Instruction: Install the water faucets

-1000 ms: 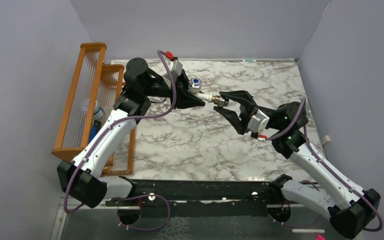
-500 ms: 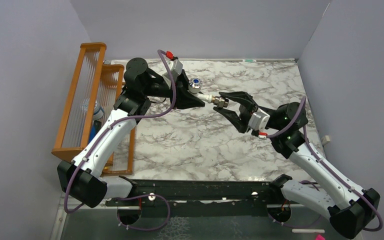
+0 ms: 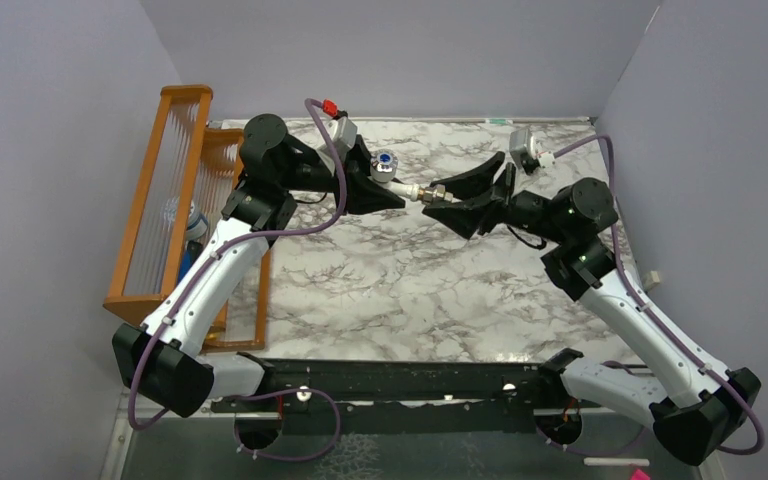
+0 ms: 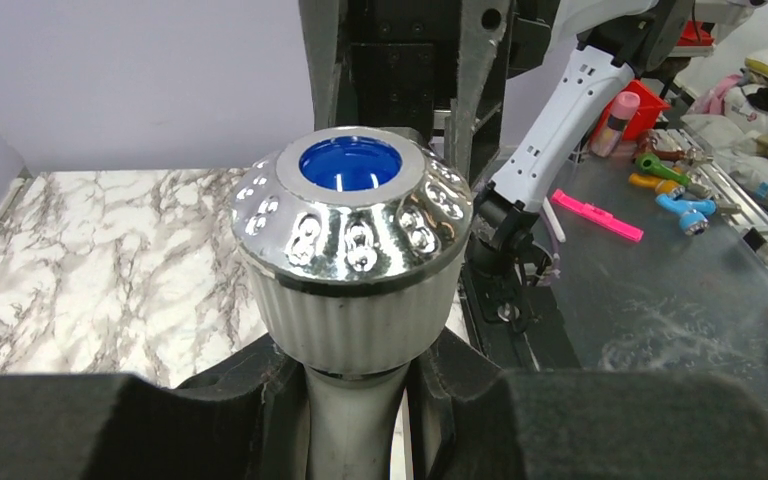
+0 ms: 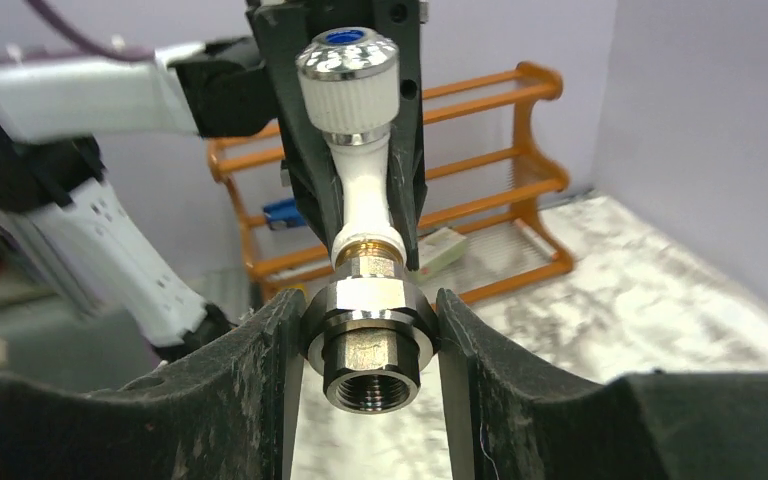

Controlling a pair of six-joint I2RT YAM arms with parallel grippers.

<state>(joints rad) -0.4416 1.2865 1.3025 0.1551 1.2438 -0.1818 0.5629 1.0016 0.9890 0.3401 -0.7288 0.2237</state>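
Right wrist view: the right gripper (image 5: 372,345) is clamped on a hexagonal metal fitting (image 5: 371,372). One black finger (image 5: 250,385) presses each side of it, and its threaded hole faces the camera. The fitting sits on the brass end of a white tap (image 5: 365,205). From there the tap runs up to a ribbed white collar and a shiny round knob (image 5: 346,58) with a blue centre. An orange rack (image 5: 480,160) stands behind, at the edge of the marble table (image 5: 600,330).

From the left wrist, the left gripper (image 4: 355,405) is closed on the tap's white stem just under the collar, with a finger (image 4: 245,405) tight against either side. The dimpled knob fills the middle of the frame, blue dot upward.

From the top external camera, the two grippers meet nose to nose above the far middle of the table. The left one comes in from the left and the right one from the right. The tap and fitting lie in a line between them, held off the marble. The knob points upward. The rack stands against the left wall, well apart from the tap.
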